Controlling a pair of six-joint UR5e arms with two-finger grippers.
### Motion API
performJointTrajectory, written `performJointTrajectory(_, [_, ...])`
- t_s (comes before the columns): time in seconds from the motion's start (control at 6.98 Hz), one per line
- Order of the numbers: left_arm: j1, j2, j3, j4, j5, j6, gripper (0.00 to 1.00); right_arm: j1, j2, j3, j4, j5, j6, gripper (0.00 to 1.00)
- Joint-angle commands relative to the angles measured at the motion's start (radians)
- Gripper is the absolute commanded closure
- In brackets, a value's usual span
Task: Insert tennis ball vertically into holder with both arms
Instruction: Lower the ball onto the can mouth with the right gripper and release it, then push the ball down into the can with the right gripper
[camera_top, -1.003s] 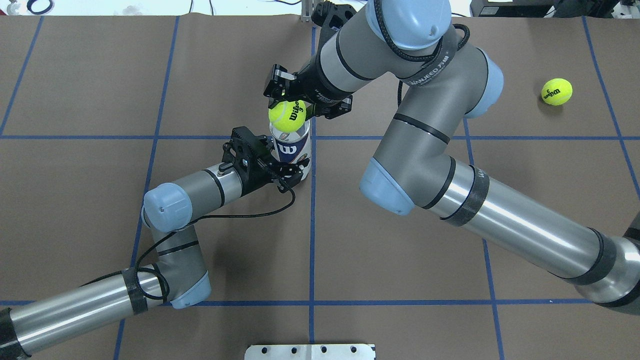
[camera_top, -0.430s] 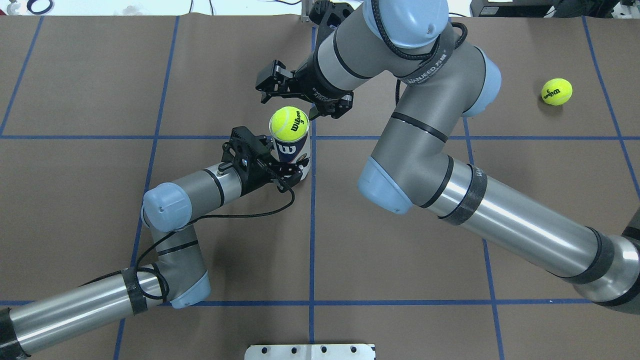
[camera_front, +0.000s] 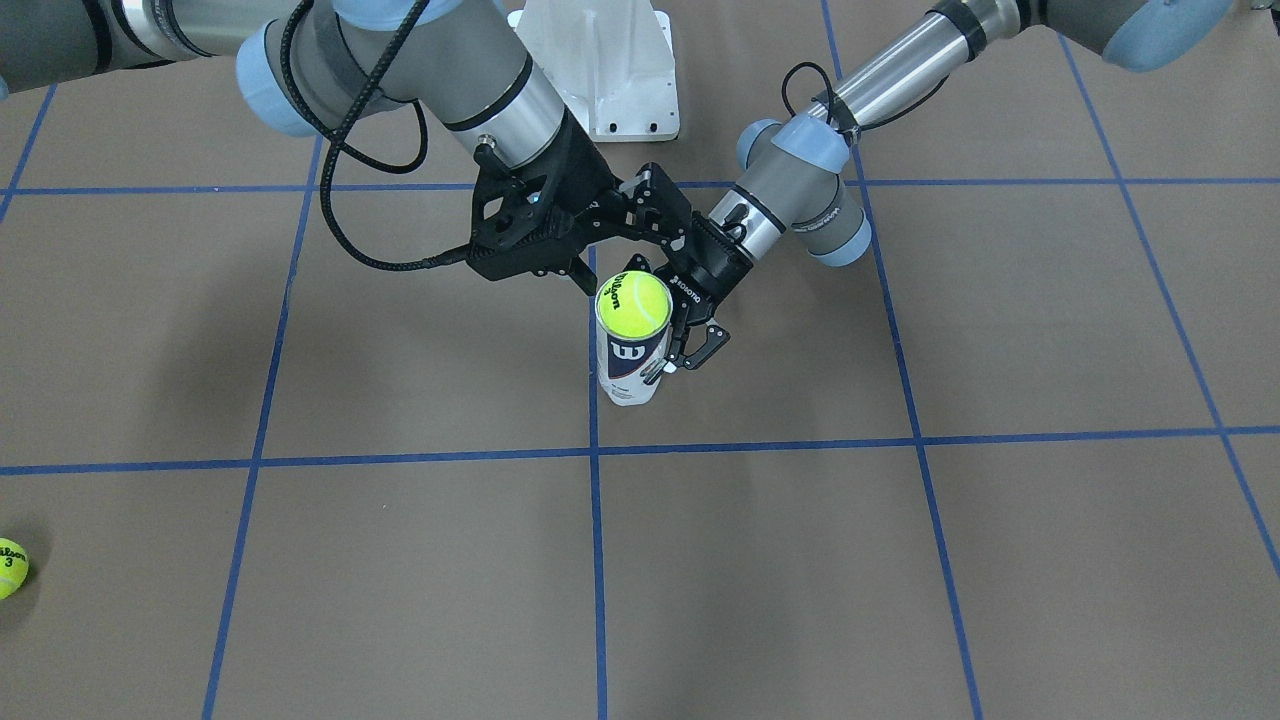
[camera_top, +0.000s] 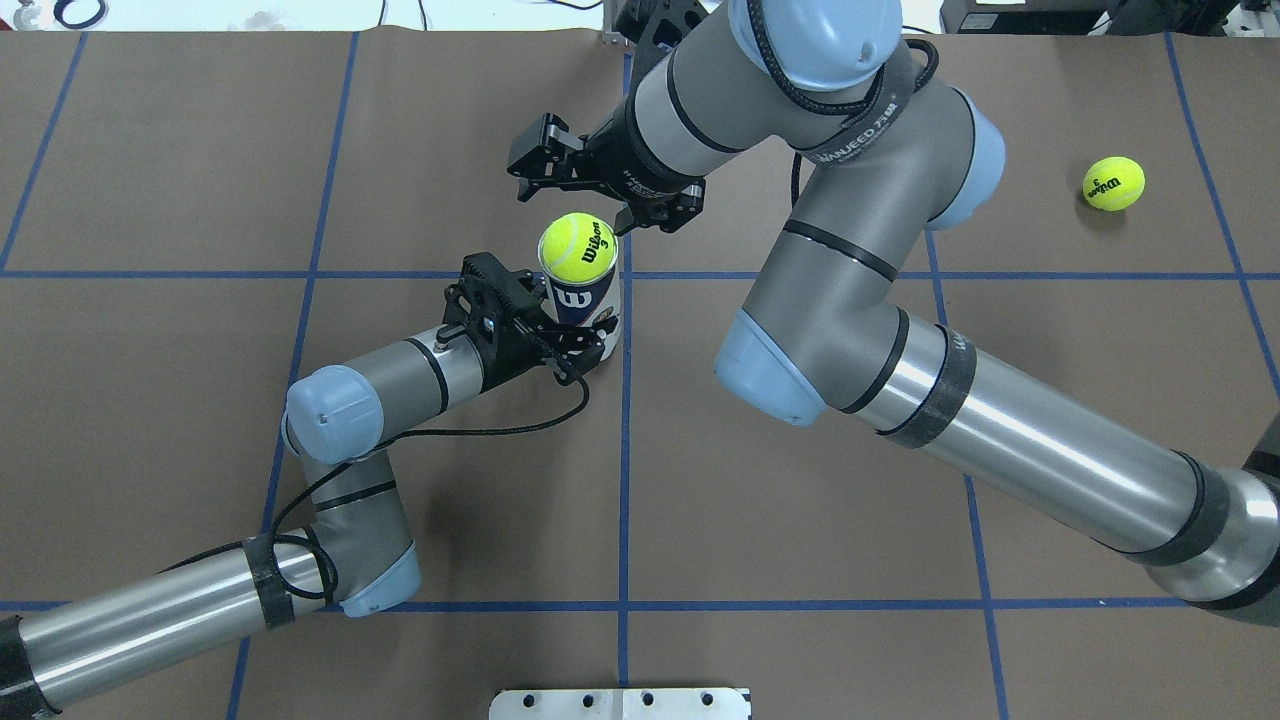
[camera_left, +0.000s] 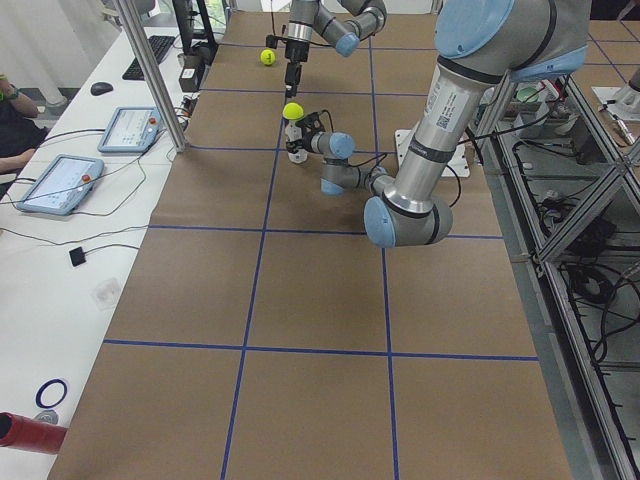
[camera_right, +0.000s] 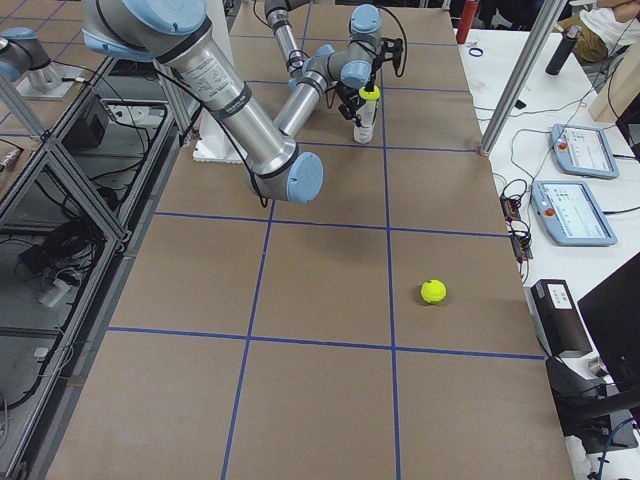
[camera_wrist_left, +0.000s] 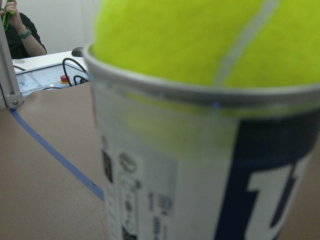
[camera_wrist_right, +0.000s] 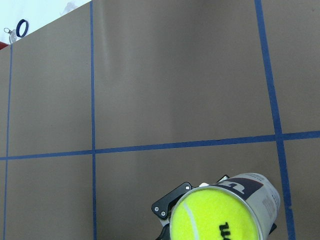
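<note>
The holder (camera_top: 585, 300) stands upright near the table's middle, a clear tube with a navy "W" label (camera_front: 628, 362). A yellow tennis ball (camera_top: 577, 247) sits in its mouth, its top half sticking out above the metal rim (camera_wrist_left: 200, 95). My left gripper (camera_top: 583, 345) is shut on the holder's lower part from the side. My right gripper (camera_top: 582, 200) hangs open just beyond the ball, fingers spread and off it. The right wrist view looks down on the ball (camera_wrist_right: 220, 217) in the holder (camera_wrist_right: 257, 187).
A second tennis ball (camera_top: 1113, 183) lies loose at the far right of the table (camera_front: 10, 567). A white metal base (camera_top: 620, 703) is at the near edge. Beyond the far edge are side tables with tablets (camera_right: 580, 212) and a seated person (camera_wrist_left: 22, 35).
My right gripper opened, let go of the tennis ball and stayed about where it was. The ball now rests in the holder's mouth. The left arm has not moved.
</note>
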Motion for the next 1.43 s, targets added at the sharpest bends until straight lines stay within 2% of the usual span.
performJointTrajectory(0.0, [0.000,0.000,0.000,0.002,-0.001,0.000,0.26,0.037,0.019,0.003,0.005,0.002,0.010,0.99])
performJointTrajectory(0.72, [0.000,0.000,0.000,0.000,-0.001,-0.001,0.26,0.001,0.016,-0.012,-0.008,0.000,0.004,1.00])
performJointTrajectory(1.0, [0.000,0.000,0.000,0.000,-0.001,0.000,0.26,-0.063,0.012,-0.057,-0.008,-0.050,0.001,1.00])
performJointTrajectory(1.29, [0.000,0.000,0.000,0.000,-0.001,0.000,0.26,-0.065,0.013,-0.060,-0.008,-0.055,0.001,1.00])
